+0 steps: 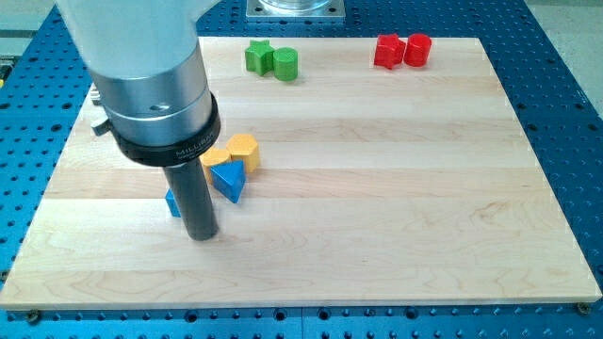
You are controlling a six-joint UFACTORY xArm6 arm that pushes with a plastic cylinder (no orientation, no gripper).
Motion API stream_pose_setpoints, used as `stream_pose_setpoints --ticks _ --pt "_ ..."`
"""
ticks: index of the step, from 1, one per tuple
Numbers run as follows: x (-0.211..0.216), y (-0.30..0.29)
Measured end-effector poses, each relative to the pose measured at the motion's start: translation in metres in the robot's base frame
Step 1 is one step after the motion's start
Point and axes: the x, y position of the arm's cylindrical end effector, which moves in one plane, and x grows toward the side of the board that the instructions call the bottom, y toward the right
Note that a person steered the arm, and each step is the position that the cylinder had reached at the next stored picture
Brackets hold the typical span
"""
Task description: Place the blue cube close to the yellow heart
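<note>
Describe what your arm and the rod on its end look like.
My arm is a pale grey-white casing ending in a silvery metal cylinder with a black ring bearing small white lettering. Below it hangs a straight dark grey rod, down to my tip. No cables show.

On the worktop [396,188] I count two green blocks [272,60], a star and a cylinder, and two red blocks [402,50], likewise a star and a cylinder. There are two yellow blocks [234,153] and two blue blocks [227,180], one a triangle [229,181] and one mostly hidden behind the rod [173,201]. That makes eight blocks, with one rod [197,193].
</note>
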Motion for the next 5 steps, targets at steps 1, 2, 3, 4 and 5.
stream_pose_setpoints --ticks 1,2,3,4,5 --pt "-0.024 -0.020" --pt "-0.026 -0.024" --pt "-0.020 -0.059" --pt "-0.032 -0.074" --pt "-0.055 -0.047"
